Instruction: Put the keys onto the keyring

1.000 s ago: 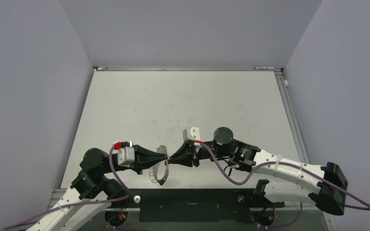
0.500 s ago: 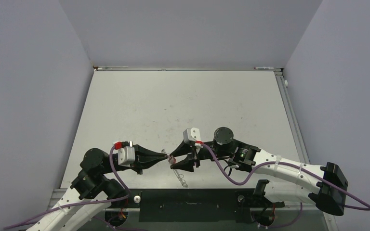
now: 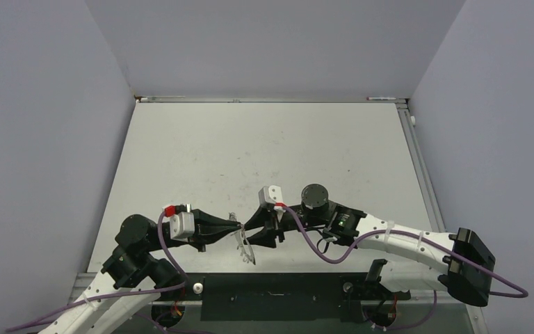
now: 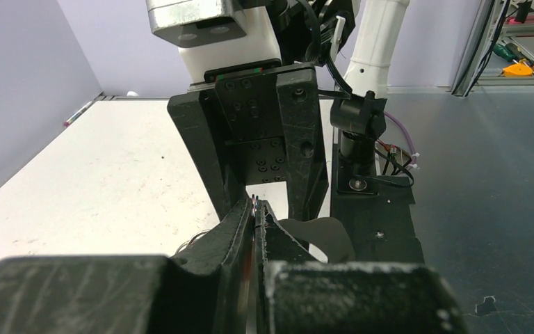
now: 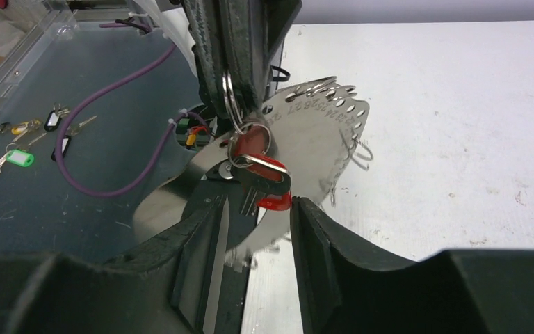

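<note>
Right wrist: my left pincer (image 4: 255,209) is clenching keyring (image 5: 313,132); right pincer (image 5: 257,207) is sitting released astride key (image 5: 268,170); best backing straight out.

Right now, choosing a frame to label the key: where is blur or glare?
Right wrist: the key is fairly sharp, the keyring mirrors brightly, the right pincer is dark and soft. Left wrist: the left pincer blurs up close. Top external: even light, key too small.
</note>
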`<state>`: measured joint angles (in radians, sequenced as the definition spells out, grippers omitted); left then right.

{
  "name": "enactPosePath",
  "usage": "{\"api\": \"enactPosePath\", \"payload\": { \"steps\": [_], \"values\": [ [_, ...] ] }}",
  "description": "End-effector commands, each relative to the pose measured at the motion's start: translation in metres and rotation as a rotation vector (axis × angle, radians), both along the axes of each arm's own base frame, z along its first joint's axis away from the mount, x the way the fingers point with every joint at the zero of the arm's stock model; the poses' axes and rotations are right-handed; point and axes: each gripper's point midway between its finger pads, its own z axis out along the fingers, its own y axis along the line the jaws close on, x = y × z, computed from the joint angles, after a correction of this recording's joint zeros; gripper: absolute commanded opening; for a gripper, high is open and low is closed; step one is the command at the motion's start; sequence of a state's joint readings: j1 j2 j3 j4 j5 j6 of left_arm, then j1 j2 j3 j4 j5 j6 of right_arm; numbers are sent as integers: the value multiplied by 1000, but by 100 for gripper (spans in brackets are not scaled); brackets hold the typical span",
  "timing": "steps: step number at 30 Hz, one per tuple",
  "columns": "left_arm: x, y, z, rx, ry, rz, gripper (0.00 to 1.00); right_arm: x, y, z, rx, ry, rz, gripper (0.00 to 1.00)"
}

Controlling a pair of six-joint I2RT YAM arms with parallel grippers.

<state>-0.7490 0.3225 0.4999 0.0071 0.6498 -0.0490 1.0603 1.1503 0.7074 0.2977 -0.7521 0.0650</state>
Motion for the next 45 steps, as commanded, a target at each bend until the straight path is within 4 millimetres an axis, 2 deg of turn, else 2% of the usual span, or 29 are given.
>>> {"api": "enactPosePath", "payload": {
  "steps": [1, 7, 14, 18, 25, 32, 33, 36, 38, 41, 45],
  "values": [
    [2, 5, 22, -54, -58, 30, 0, 3, 4, 14, 74, -30, 21, 38],
    [4, 6, 21, -52, -58, 43, 0, 5, 7, 14, 79, -26, 37, 43],
    [5, 6, 21, -53, -59, 51, 0, 10, 7, 7, 67, -14, 38, 18],
    [6, 6, 21, -52, -58, 53, 0, 14, 7, 7, 65, -16, 33, 16],
    [6, 5, 20, -49, -55, 52, 0, 24, 5, 4, 59, -16, 6, 6],
    [6, 5, 20, -47, -54, 49, 0, 35, -3, -1, 37, -20, -33, 5],
    [6, 5, 20, -46, -54, 46, 0, 36, -4, -2, 31, -21, -35, 8],
    [6, 5, 20, -48, -56, 47, 0, 32, -9, -4, 20, -15, -13, 37],
    [6, 5, 20, -48, -55, 47, 0, 23, -11, -5, 17, -10, 31, 50],
    [5, 5, 20, -51, -59, 47, 0, 17, -13, -1, 32, -5, 64, 56],
    [5, 5, 20, -49, -56, 47, 0, 13, -14, 7, 77, 2, 68, 58]
  ]
}}
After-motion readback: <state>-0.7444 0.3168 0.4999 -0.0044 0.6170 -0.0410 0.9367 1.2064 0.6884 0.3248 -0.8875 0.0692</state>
